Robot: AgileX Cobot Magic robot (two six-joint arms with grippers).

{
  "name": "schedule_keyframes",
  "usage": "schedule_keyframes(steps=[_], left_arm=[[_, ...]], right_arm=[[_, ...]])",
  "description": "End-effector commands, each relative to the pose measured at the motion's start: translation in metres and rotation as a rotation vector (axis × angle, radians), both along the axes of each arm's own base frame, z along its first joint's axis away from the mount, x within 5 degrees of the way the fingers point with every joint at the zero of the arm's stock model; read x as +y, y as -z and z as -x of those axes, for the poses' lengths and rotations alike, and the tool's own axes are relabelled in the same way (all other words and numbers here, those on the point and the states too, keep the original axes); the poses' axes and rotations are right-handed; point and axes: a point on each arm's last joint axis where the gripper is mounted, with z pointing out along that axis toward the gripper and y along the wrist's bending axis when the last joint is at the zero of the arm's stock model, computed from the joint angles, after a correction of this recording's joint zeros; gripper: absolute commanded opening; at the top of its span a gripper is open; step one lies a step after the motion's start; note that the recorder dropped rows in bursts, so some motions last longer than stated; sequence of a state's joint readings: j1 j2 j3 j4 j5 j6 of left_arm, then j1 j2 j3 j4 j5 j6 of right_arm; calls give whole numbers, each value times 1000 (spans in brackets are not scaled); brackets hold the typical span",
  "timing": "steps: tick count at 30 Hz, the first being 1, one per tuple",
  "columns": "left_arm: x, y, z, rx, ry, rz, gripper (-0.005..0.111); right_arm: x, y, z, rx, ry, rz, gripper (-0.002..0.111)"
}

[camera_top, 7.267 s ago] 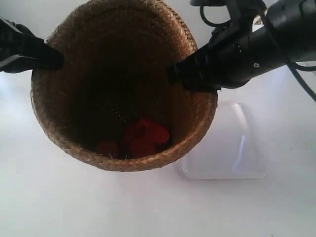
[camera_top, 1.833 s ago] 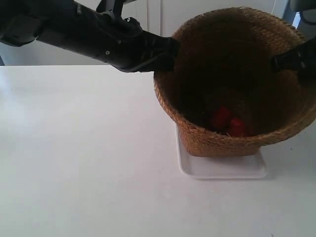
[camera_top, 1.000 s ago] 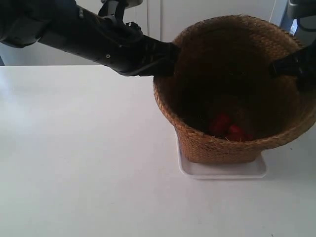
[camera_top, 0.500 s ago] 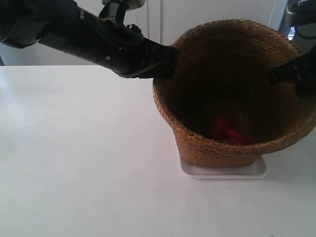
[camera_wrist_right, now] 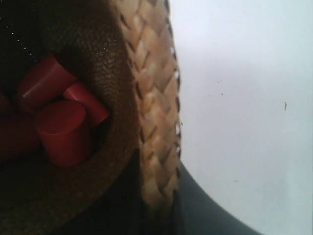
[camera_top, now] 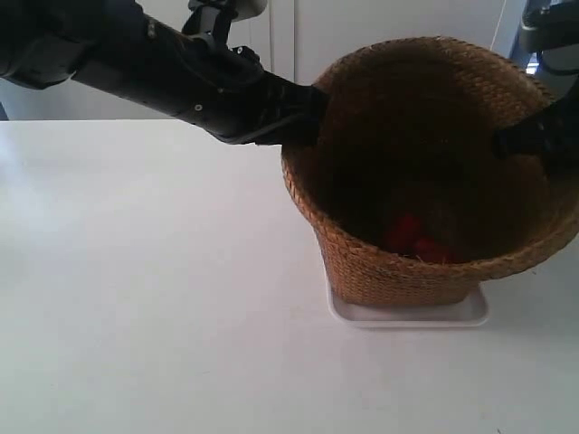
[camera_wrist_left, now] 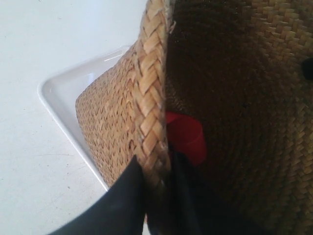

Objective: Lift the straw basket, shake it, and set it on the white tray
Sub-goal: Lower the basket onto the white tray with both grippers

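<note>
Fingers [camera_wrist_left: 128, 196] clamp straw basket [camera_top: 407, 267] (2 sides) on white tray [camera_top: 412, 316].

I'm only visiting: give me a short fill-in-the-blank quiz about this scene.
The tray under the straw basket is ____.
The pieces inside the basket are ____.
The left fingers pinch the basket's braided ____.
Missing words: white; red; rim.
</note>
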State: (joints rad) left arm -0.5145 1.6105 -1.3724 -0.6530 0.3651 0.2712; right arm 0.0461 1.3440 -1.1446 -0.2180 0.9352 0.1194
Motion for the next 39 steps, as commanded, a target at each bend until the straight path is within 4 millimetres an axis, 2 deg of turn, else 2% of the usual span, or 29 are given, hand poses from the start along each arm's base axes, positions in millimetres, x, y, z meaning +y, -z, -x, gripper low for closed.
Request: schedule_keyframes(steps=[1, 12, 20, 26, 28, 31, 35, 39], left_arm=[[-2, -8, 3, -39, 24, -4, 24], [-1, -10, 1, -64, 1, 6, 24], [-1, -10, 1, -61, 7, -2, 25], [-1, -9, 2, -59, 15, -12, 46], [-1, -9, 2, -58, 16, -13, 50], [-1, -9, 2, -56, 17, -13, 51], [-1, -8, 2, -53, 19, -15, 51], [-1, -8, 2, -51, 22, -17, 51]], right_arm=[[-8, 2, 0, 20, -32, 102, 0], [-7, 0, -2, -8, -30, 95, 0], [-6, 1, -2, -7, -27, 79, 22], [-6, 0, -2, -11, -29, 78, 25], [-6, 0, -2, -16, -31, 77, 25], [-6, 0, -3, -28, -34, 77, 28], [-6, -1, -4, -41, -37, 76, 39], [-5, -2, -5, -57, -41, 75, 41]])
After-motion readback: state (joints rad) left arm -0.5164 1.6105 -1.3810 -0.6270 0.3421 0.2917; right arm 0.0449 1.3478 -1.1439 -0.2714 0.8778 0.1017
